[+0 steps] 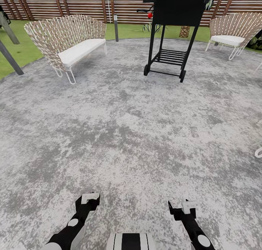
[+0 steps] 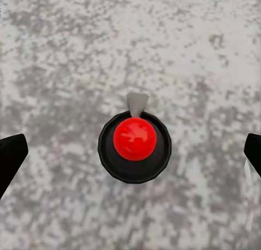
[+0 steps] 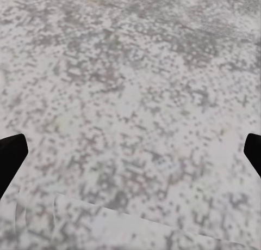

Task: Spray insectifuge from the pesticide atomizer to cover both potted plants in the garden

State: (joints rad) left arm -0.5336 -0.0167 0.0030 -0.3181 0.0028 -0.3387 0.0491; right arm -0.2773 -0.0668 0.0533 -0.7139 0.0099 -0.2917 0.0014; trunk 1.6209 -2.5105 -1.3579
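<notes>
Mottled grey paved patio (image 1: 120, 133) underfoot, lawn (image 1: 22, 50) at its far edge, brown slat fence (image 1: 80, 3) behind. Black wheeled grill cart (image 1: 174, 32) stands on the far side of the paving, a small red knob (image 1: 150, 15) on its side. Woven loveseat (image 1: 65, 43) with white cushion sits at the far left edge; a matching chair (image 1: 233, 33) at the far right edge. No writing legible.

Left gripper (image 1: 89, 199) and right gripper (image 1: 185, 206) hang low over bare paving, both spread wide, nothing between the right fingers. In the left gripper, a red ball in a black round cup (image 2: 135, 146).

Atomizer and potted plants: whereabouts cannot be told.
</notes>
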